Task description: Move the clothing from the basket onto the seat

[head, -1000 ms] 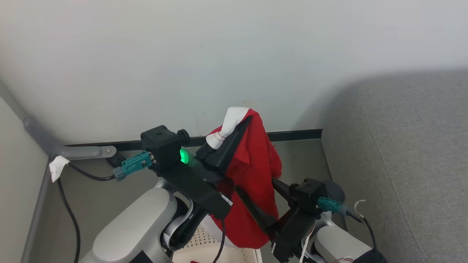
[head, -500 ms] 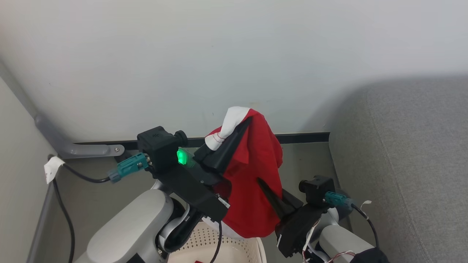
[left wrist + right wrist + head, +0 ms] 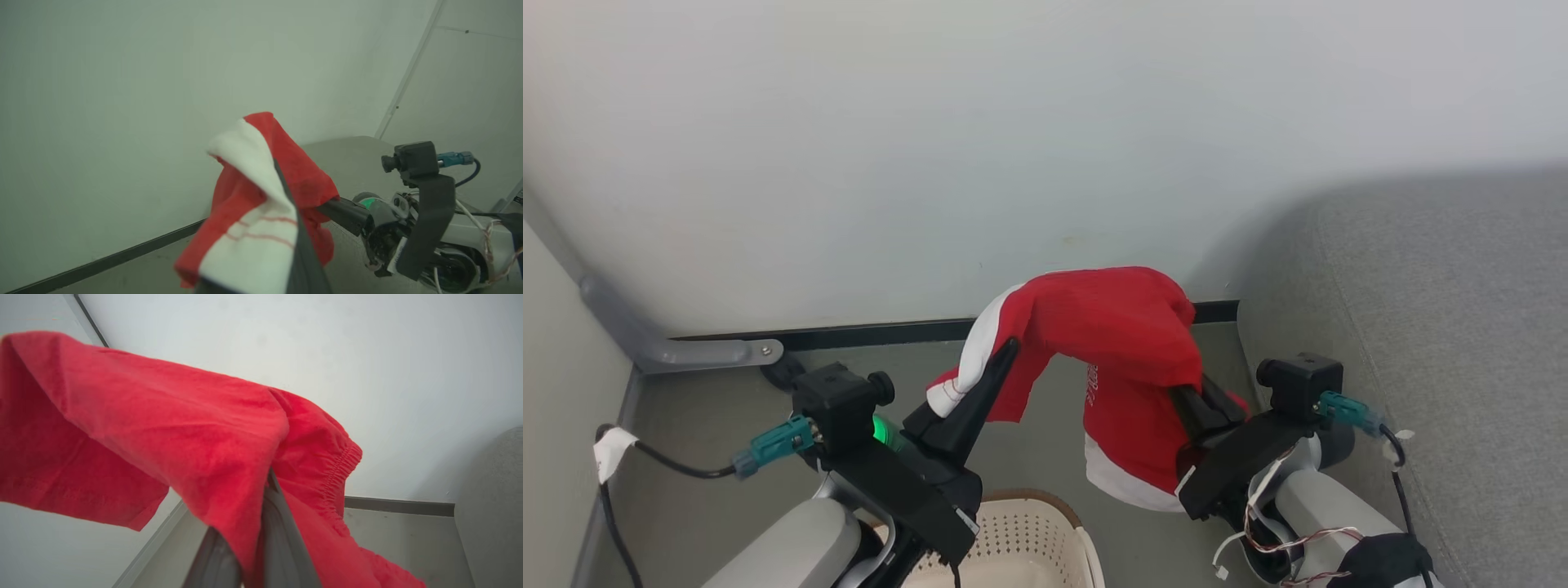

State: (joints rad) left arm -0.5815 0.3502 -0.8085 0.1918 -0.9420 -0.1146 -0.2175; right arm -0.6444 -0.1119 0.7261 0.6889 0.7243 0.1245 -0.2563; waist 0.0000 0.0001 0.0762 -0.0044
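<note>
Above the basket [image 3: 1033,531], the clothing [image 3: 1111,322] arches lengthwise left to right, left gripper [image 3: 1009,351] pinching its white-trimmed end, right gripper [image 3: 1194,398] pinching the other, nearer the seat [image 3: 1462,327].

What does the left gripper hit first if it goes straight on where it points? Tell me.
Beyond the clothing held at its fingertips, the left gripper points at the white wall. Nothing else seems to lie between, though depth is hard to judge.

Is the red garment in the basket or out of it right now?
Out. The garment hangs stretched between the left gripper and right gripper, clear of the basket and not on the sofa.
</note>
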